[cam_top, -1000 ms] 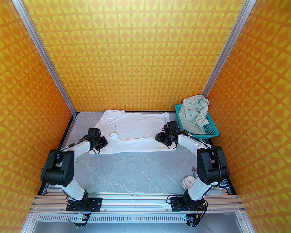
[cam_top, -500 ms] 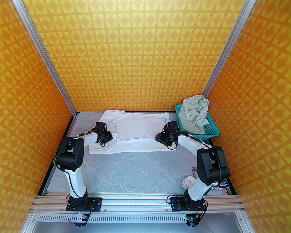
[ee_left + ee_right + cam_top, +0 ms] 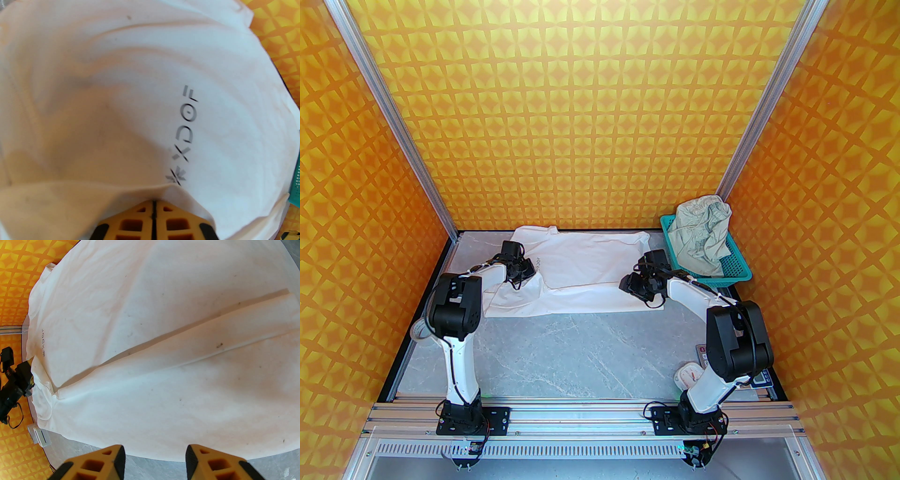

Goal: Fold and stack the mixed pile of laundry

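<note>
T-shirt (image 3: 117, 82) print "XDOF" | left hand (image 3: 153, 209) clamps its fold | right hand (image 3: 154, 452) open

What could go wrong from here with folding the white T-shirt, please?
1. The left gripper is shut on only a small pinch of the T-shirt; the cloth could slip out and spoil the fold.
2. The right gripper hangs open over the near hem, pinning nothing, so the shirt might drag instead of folding.
3. Its far corner lies close to the basket holding the shorts and might snag.
</note>
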`<action>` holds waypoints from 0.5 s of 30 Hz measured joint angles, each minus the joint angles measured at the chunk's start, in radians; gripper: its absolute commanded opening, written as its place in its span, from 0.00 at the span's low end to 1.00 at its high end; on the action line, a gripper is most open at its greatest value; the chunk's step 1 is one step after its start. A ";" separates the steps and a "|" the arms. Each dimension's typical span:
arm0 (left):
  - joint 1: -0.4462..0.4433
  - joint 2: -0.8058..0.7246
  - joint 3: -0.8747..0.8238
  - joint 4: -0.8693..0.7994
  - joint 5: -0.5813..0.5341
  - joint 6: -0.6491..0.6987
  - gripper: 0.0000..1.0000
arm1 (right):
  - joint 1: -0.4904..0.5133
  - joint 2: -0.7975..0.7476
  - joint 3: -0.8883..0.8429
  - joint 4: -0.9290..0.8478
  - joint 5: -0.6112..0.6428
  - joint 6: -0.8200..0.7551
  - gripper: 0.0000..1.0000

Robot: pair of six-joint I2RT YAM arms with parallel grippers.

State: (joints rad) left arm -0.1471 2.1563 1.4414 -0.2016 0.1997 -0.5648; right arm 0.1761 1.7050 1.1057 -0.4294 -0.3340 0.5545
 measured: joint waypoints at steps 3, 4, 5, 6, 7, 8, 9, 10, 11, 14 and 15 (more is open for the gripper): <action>-0.011 0.019 0.036 0.010 -0.003 0.018 0.10 | 0.000 0.000 0.000 0.003 -0.016 -0.010 0.49; -0.018 0.026 0.051 0.014 -0.003 0.024 0.12 | 0.000 0.000 0.000 0.008 -0.027 -0.015 0.49; -0.021 0.032 0.064 0.013 -0.003 0.033 0.12 | 0.001 0.000 0.000 0.014 -0.039 -0.019 0.50; -0.027 0.039 0.089 0.010 -0.003 0.044 0.14 | 0.003 -0.001 0.000 0.022 -0.048 -0.028 0.51; -0.033 0.044 0.114 0.007 -0.003 0.056 0.15 | 0.009 -0.002 -0.001 0.032 -0.060 -0.040 0.51; -0.037 0.044 0.136 0.002 -0.003 0.071 0.16 | 0.019 -0.003 -0.001 0.040 -0.067 -0.055 0.52; -0.039 0.043 0.156 -0.004 -0.003 0.081 0.18 | 0.029 -0.003 -0.001 0.047 -0.072 -0.067 0.52; -0.042 0.039 0.174 -0.005 -0.003 0.093 0.19 | 0.046 -0.003 -0.001 0.056 -0.082 -0.085 0.53; -0.044 0.027 0.185 -0.005 -0.003 0.105 0.20 | 0.068 -0.003 -0.001 0.065 -0.090 -0.104 0.53; -0.045 -0.046 0.163 -0.032 -0.003 0.134 0.21 | 0.148 0.001 0.010 0.084 -0.103 -0.169 0.54; -0.044 -0.080 0.138 -0.036 -0.003 0.137 0.21 | 0.178 0.011 0.026 0.086 -0.103 -0.190 0.54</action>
State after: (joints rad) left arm -0.1913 2.0762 1.5791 -0.2375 0.1963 -0.4274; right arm 0.3538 1.7157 1.1320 -0.3431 -0.4370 0.3649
